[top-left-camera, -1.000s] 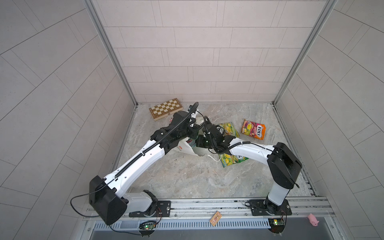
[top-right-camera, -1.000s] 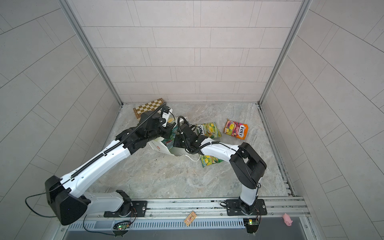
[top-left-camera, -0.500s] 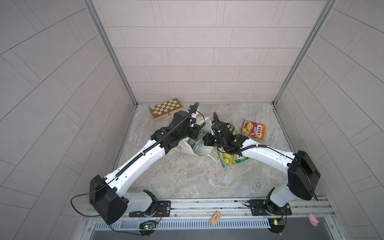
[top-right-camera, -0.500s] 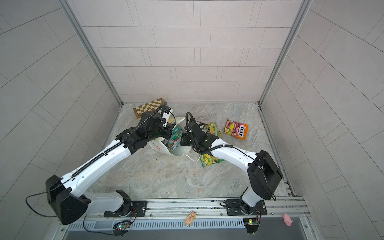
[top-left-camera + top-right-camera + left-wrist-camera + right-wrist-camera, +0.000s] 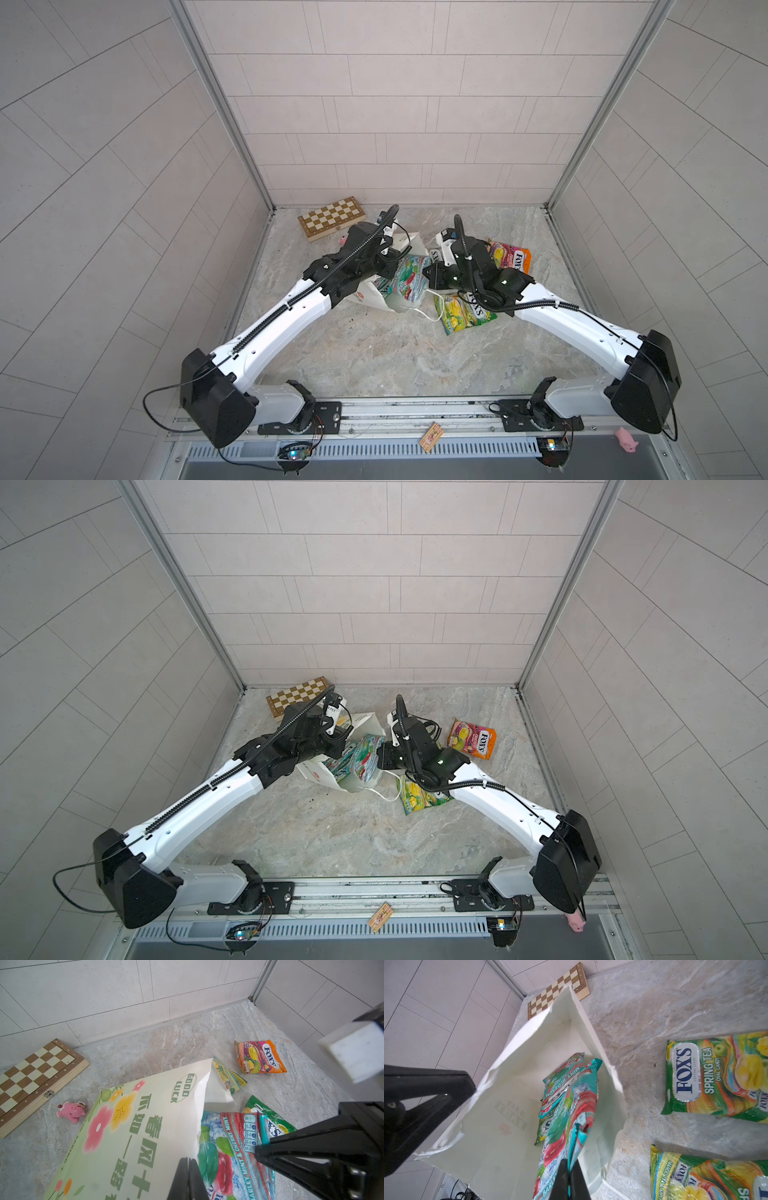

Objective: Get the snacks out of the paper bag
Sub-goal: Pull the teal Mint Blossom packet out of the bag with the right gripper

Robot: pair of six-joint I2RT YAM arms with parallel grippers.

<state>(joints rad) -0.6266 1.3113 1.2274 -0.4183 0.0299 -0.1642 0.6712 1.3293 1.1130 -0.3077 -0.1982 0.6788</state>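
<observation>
The left gripper (image 5: 188,1162) is closed, its two black fingers pinching the rim of the white paper bag with cord handles (image 5: 135,1126). In both top views the bag (image 5: 409,242) lies tipped on the grey marbled floor (image 5: 374,357), left of centre. Its mouth is turned toward the right arm.

The right gripper (image 5: 569,1162) is also closed. It is clamped on the sealed edge of a teal-and-red glossy candy packet (image 5: 571,1118), and its fingertips sit at the bag's mouth (image 5: 428,276). That packet (image 5: 409,278) stands on edge in the opening, partly inside the bag and partly sticking out. The left wrist view shows it (image 5: 224,1157) just beside the rim that the left fingers hold.

Behind it, deeper in the bag, the right wrist view shows a second teal-and-red packet (image 5: 562,1076). More may lie beneath, but they are too hidden to count.

Outside the bag, a pink-orange flat candy packet (image 5: 509,257) lies on the floor near the right wall. A green-yellow flat candy packet (image 5: 465,313) rests close to the bag's mouth, partly under the right arm, and another green-yellow one (image 5: 716,1076) lies beside it.

A folded wooden chessboard (image 5: 332,218) sits at the back left corner. A small pink pig toy (image 5: 71,1110) lies between it and the bag.
</observation>
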